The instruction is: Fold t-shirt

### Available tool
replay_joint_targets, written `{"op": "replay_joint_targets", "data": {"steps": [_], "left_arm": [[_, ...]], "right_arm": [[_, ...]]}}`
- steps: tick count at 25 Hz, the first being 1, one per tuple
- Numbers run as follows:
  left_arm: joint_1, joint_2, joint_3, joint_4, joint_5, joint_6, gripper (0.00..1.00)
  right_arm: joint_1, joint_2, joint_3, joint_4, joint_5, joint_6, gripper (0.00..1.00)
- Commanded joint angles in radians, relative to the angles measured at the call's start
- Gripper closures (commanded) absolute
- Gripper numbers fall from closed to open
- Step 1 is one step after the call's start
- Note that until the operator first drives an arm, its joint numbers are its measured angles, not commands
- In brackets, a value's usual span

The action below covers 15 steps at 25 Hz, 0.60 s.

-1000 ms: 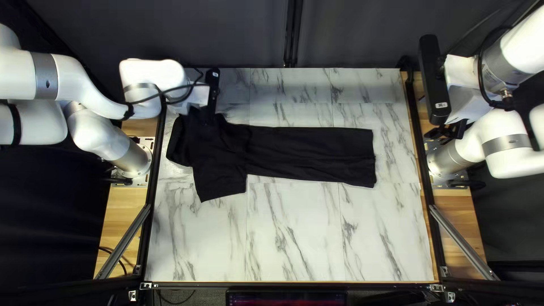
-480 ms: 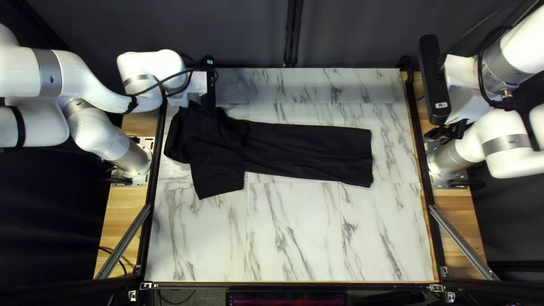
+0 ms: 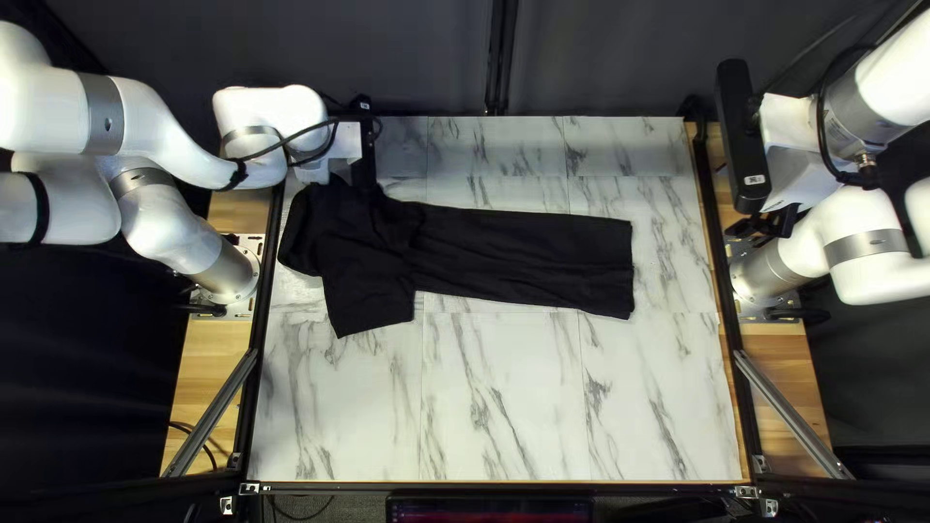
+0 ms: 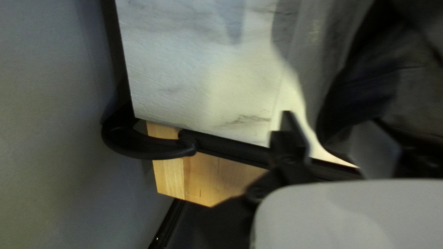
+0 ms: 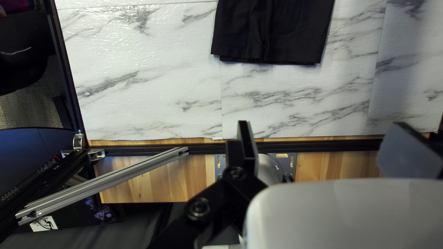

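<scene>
The black t-shirt [image 3: 523,257] lies as a narrow strip across the table, its hem toward the right of the top left view and a sleeve [image 3: 373,300] pointing to the near edge. My left gripper [image 3: 362,171] is over the shirt's far-left part; its tips are hidden there. In the left wrist view the left gripper [image 4: 332,127] has its fingers apart, bare table showing between them, and dark cloth [image 4: 360,101] beside and behind one finger. My right gripper [image 3: 763,226] hangs beyond the table's right edge. Seen from its wrist, the right gripper [image 5: 325,131] is open and empty, the hem [image 5: 272,53] ahead.
Marbled table [image 3: 504,397] surface surrounds the shirt, with black rails [image 3: 717,252] along its sides. A curved black fitting [image 4: 143,143] sits at a table corner near my left gripper. Slanted metal struts [image 3: 790,412] stand outside both sides.
The shirt has slid slightly left, its hem included. My left gripper moved a little toward the far edge, then slightly right. The right arm stayed still.
</scene>
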Motion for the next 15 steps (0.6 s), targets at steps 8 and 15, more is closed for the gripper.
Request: {"op": "replay_joint_targets", "data": {"steps": [8,15], "left_arm": [[-0.400,0.079,-0.058,-0.083,0.077,-0.269,0.00],[-0.634,0.105,-0.049,-0.063,0.114,-0.372,0.00]], "right_arm": [[0.000,0.000,0.000,0.000,0.000,0.000,0.00],[0.000,0.000,0.000,0.000,0.000,0.000,0.00]]}}
